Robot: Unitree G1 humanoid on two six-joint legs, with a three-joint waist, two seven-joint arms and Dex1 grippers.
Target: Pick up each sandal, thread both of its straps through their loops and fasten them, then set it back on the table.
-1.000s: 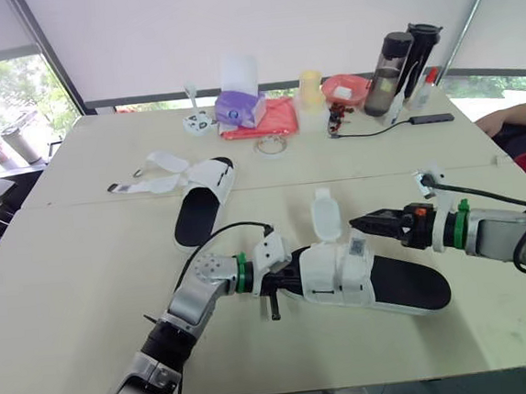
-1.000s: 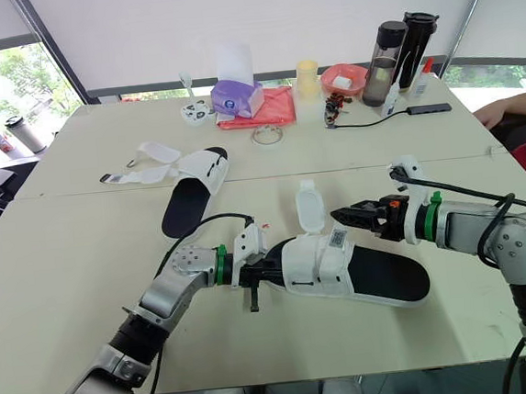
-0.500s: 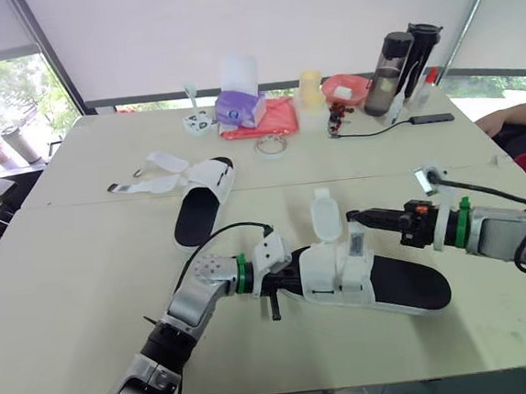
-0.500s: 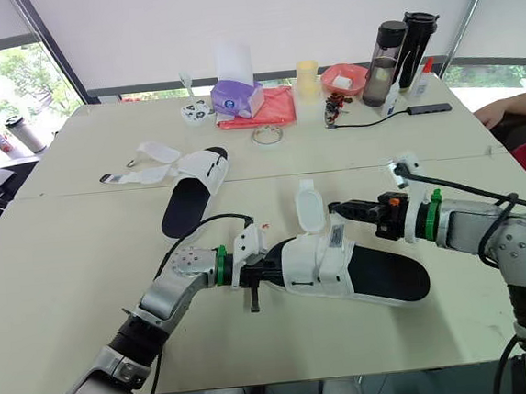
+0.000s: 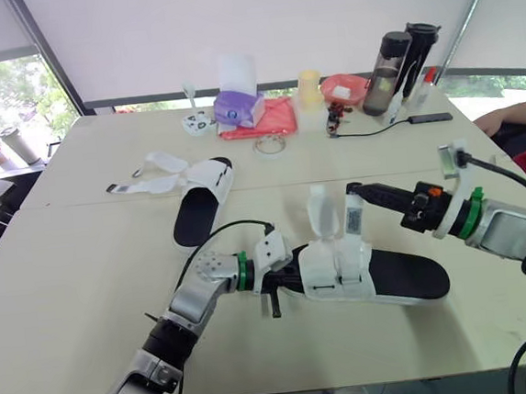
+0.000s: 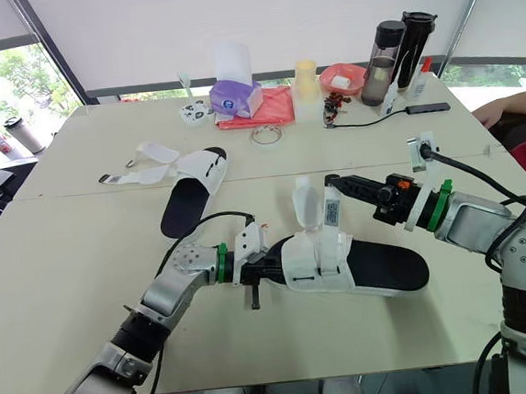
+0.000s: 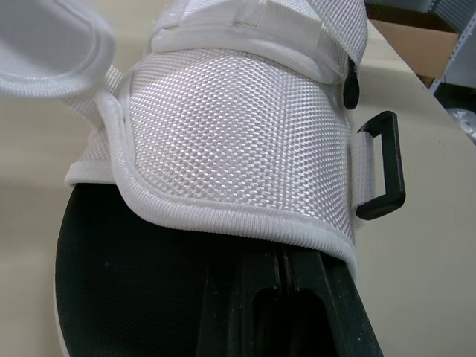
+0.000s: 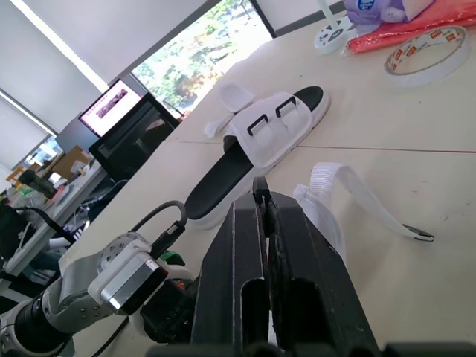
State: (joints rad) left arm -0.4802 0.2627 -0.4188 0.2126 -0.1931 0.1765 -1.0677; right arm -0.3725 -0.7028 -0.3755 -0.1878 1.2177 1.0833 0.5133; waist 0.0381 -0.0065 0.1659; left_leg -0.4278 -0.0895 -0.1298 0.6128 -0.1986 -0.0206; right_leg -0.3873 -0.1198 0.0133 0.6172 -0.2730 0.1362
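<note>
The right gripper (image 5: 352, 190) is closed. Its two black fingers pinch the tip of a white strap (image 5: 353, 219) that stands up from the near sandal (image 5: 394, 278), and a small printed label shows on that strap. Just beside it the second strap (image 5: 318, 212) also rises, rounded at its end and held by nothing.

The left gripper (image 5: 282, 282) is clamped on the end of the near sandal closest to the upper, with its fingers pressed together over the black footbed. How deep the sole sits between them is hard to make out in the left wrist view.

The near sandal lies flat on the pale table (image 5: 67, 269). Its upper is coarse white woven webbing with a rolled, piped edge, and the footbed is matte black and finely dimpled. A black rectangular loop (image 7: 382, 165) hangs off the side of the upper on a short white tab.

Beyond the near sandal, toward the robot's left and well apart, lies the second sandal (image 5: 200, 199), of the same make. Its straps are spread loose on the table and two black loops sit on its upper. Farther behind are a tape roll (image 5: 269, 144) and two dark bottles (image 5: 403, 56).
</note>
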